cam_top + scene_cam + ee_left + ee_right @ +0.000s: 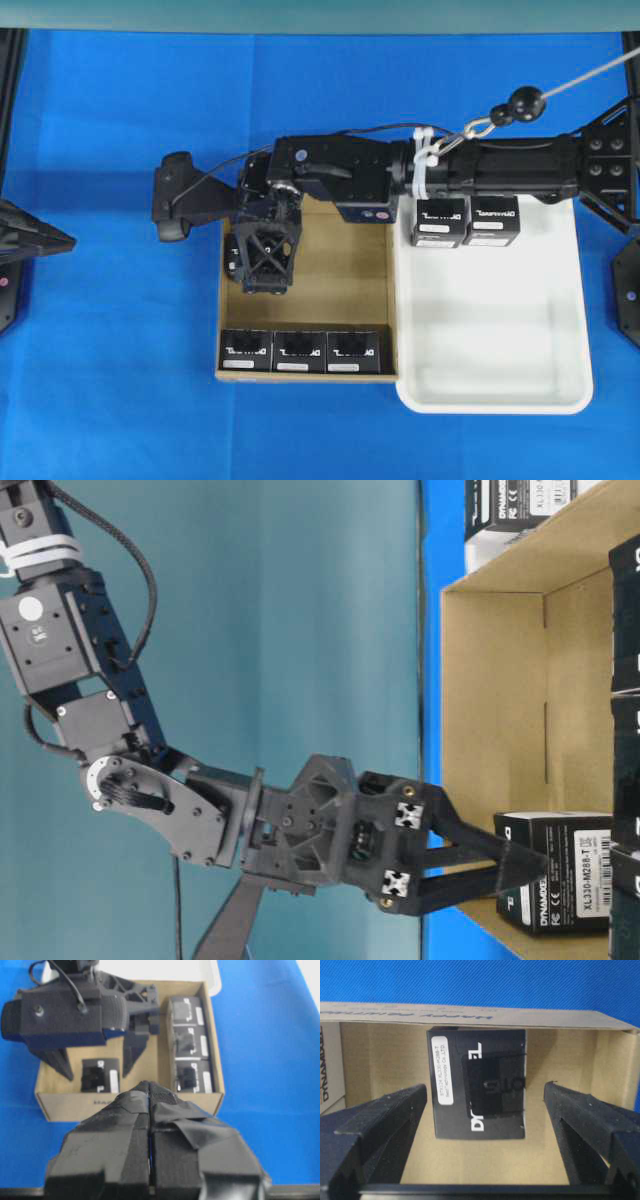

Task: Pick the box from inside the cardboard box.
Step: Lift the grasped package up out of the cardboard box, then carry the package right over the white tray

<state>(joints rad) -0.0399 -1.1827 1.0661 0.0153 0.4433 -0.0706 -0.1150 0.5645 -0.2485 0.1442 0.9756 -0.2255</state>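
- We saw the right gripper (482, 1110) reaching down into the cardboard box (345, 270), its two fingers (375, 1130) spread as wide as they go and gripping nothing.
- The box (477, 1087) – small, black, with white lettering and a white label strip – lay between those fingers, a clear gap on each side, close to the carton's wall beyond the fingertips.
- Three more black boxes (299, 351) sat abreast along the adjoining wall, off to one side of the fingers.
- Two further black boxes (465, 222) stood in the white plastic tray (500, 400) beside the carton.
- The left gripper (150, 1091) hung apart over the blue table (110, 380), its fingers pressed together – holding nothing.
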